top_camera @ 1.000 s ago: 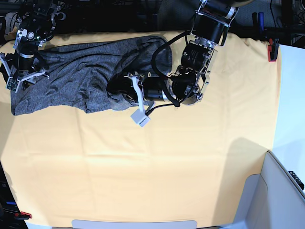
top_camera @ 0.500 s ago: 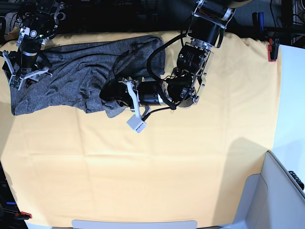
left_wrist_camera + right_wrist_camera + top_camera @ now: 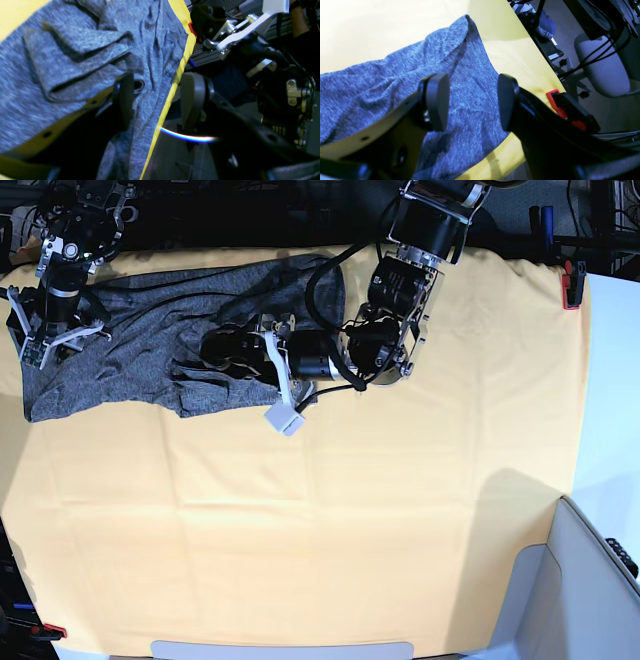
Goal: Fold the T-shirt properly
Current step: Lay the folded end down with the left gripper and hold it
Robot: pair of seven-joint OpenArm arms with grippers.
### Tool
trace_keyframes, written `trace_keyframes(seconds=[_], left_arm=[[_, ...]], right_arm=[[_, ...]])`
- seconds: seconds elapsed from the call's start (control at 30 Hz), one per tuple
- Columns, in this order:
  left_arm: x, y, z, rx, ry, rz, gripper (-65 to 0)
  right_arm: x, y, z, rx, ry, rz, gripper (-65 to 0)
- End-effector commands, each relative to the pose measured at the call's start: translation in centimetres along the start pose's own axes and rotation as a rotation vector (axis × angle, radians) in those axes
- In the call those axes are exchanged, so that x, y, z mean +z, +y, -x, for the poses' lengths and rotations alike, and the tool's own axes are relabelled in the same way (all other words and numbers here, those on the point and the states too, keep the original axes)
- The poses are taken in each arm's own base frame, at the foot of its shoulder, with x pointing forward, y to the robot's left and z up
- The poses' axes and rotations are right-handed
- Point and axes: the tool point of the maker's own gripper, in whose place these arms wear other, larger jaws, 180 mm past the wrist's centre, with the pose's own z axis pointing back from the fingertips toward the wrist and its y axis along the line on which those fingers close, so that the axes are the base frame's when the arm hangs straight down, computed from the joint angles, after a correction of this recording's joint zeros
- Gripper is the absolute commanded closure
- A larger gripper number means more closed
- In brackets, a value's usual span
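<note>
The T-shirt [image 3: 140, 340], dark heathered grey, lies bunched along the far left of the table. A folded flap [image 3: 75, 57] of it shows in the left wrist view. My left gripper [image 3: 210, 352] reaches leftward over the shirt's middle and is open [image 3: 157, 102]. Both of its fingers [image 3: 123, 100] hang in the air above the fabric. My right gripper [image 3: 45, 342] hovers at the shirt's left end, open [image 3: 471, 102] above the grey fabric [image 3: 370, 87], holding nothing.
A yellow-orange cloth [image 3: 350, 520] covers the table. Red clamps pin it at the far right [image 3: 571, 285], at the near left corner [image 3: 50, 631] and beside the right gripper [image 3: 557, 100]. A grey-white bin [image 3: 590, 590] stands at the near right.
My left gripper moved leftward over the shirt, drawing the shirt's right part with it, then opened and let go of the fabric. The right gripper has barely moved.
</note>
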Motion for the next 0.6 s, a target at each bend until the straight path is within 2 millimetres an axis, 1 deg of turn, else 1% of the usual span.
trace_keyframes(seconds=[0.0, 0.07, 0.13, 0.2, 0.27, 0.3, 0.37, 0.4, 0.47, 0.5, 0.57], left_arm=[[0.3, -1.0, -2.0, -0.032, -0.054, 0.029, -28.9], [1.1, -0.4, -2.6, -0.024, -0.082, 0.012, -28.8], [3.6, 1.1, -3.5, -0.036, -0.115, -0.044, -27.8], [5.9, 2.3, -3.5, -0.043, -0.128, -0.094, -26.3], [8.7, 3.8, -3.5, -0.047, -0.147, -0.162, -25.0], [9.6, 4.3, -3.3, -0.042, -0.153, -0.186, -24.8], [11.1, 5.6, -2.3, -0.020, -0.153, -0.229, -25.0], [11.7, 6.3, -1.5, -0.007, -0.140, -0.252, -25.0], [12.1, 7.1, -0.4, 0.013, -0.121, -0.273, -25.0], [12.3, 7.6, 0.6, 0.039, -0.106, -0.282, -25.0], [12.5, 8.5, 1.8, 0.076, -0.093, -0.295, -25.0]], right_arm=[[0.0, -0.5, -1.1, 0.004, -0.044, 0.015, -30.8], [-0.2, -0.4, -0.7, 0.005, -0.035, 0.013, -30.8], [-0.3, -0.3, -0.4, 0.007, -0.026, 0.012, -30.8], [-0.3, -0.3, -0.3, 0.008, -0.023, 0.011, -30.8], [-0.3, -0.2, -0.2, 0.005, -0.019, 0.010, -30.8], [-0.3, -0.2, -0.1, 0.003, -0.016, 0.009, -30.8], [-0.4, -0.1, 0.1, 0.004, -0.012, 0.008, -30.8], [-0.4, -0.1, 0.3, 0.004, -0.007, 0.008, -30.8], [-0.5, -0.1, 0.2, 0.002, -0.009, 0.008, -30.8], [-0.5, 0.0, 0.1, 0.001, -0.011, 0.006, -30.8], [-0.5, 0.7, 0.0, 0.004, -0.013, -0.011, -30.8]])
